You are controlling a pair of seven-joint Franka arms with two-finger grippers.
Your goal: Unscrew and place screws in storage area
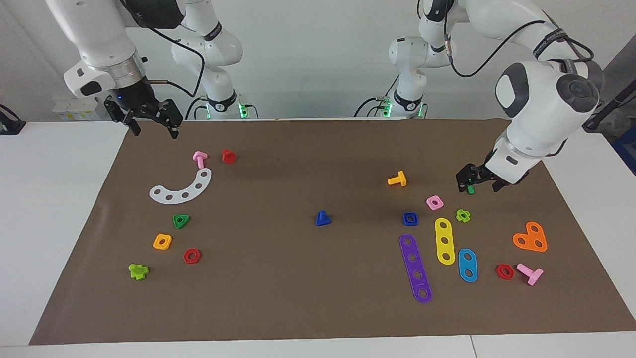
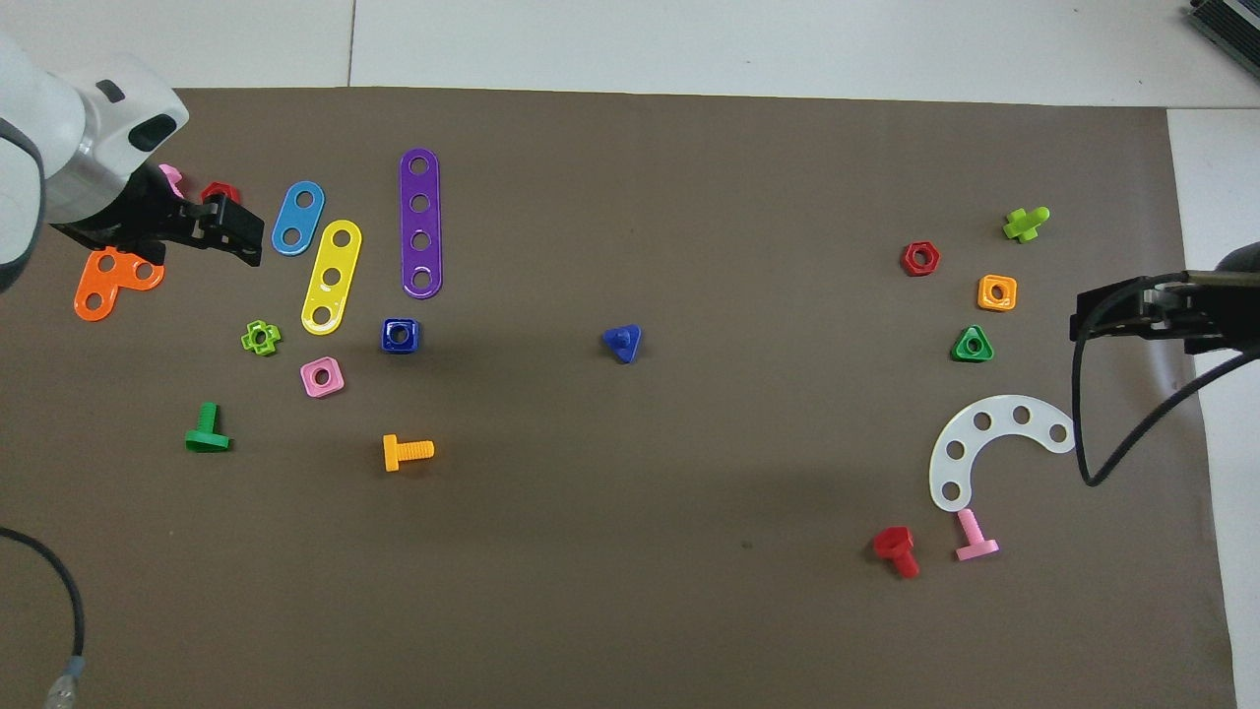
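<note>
The dark-blue bolt (image 1: pixel 323 219) stands alone on its triangular head near the middle of the brown mat; it also shows in the overhead view (image 2: pixel 622 342). The dark-blue square nut (image 1: pixel 410 219) lies apart from it toward the left arm's end, at the near ends of the purple and yellow strips, and shows in the overhead view (image 2: pixel 400 335). My left gripper (image 1: pixel 478 183) is open and empty, raised above the mat at its own end; in the overhead view (image 2: pixel 236 228) it covers a red nut and a pink bolt. My right gripper (image 1: pixel 154 128) hangs open and empty over the middle of its end's edge.
A purple strip (image 2: pixel 420 223), yellow strip (image 2: pixel 332 277), light-blue oval plate (image 2: pixel 297 218), orange heart plate (image 2: pixel 108 281), green bolt (image 2: pixel 207 433) and orange bolt (image 2: pixel 407 452) lie toward the left arm's end. A white curved plate (image 2: pixel 994 443), green triangular nut (image 2: pixel 973 345) and other pieces lie toward the right arm's end.
</note>
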